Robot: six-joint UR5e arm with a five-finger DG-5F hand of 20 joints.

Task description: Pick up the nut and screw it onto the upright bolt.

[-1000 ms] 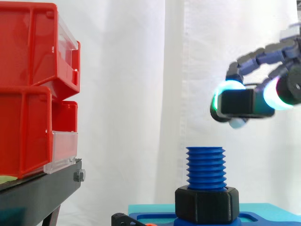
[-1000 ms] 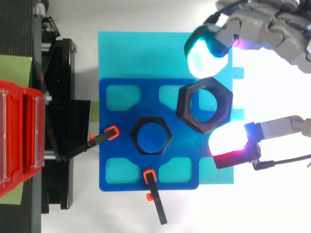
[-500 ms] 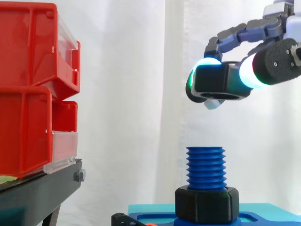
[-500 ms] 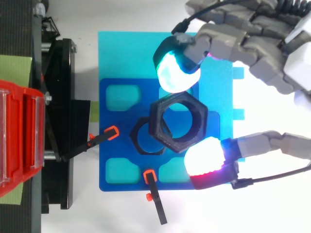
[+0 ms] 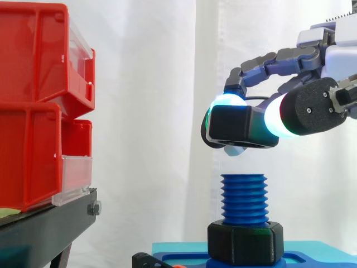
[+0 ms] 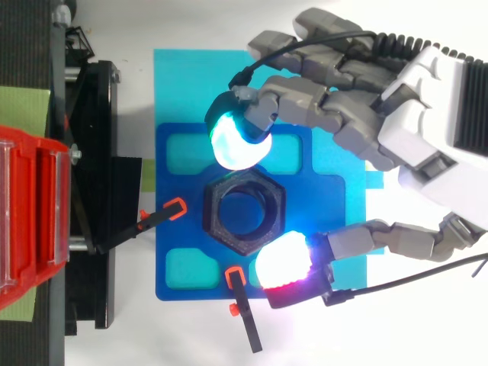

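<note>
Left of the work, stacked red plastic bins (image 5: 39,106) sit on a black metal stand (image 5: 47,226), well apart from the upright blue threaded bolt (image 5: 244,198), with bare white curtain (image 5: 150,111) between them. The bolt rises from a black hexagonal collar (image 5: 245,243) on a dark blue slotted plate (image 6: 175,229) laid over a cyan sheet (image 6: 183,84). Black clamps with orange tips (image 6: 158,219) touch the plate's left and lower edges, low beside the bolt. The robot hand (image 6: 435,114) reaches in from the right and pinches the large black hexagonal nut (image 5: 231,125) between a cyan-glowing fingertip (image 6: 240,141) and a white-and-red thumb pad on opposite flats. The nut hangs roughly level just above the bolt's top, a strip of curtain showing between them. From above, its hole sits over the bolt, blue showing through.
</note>
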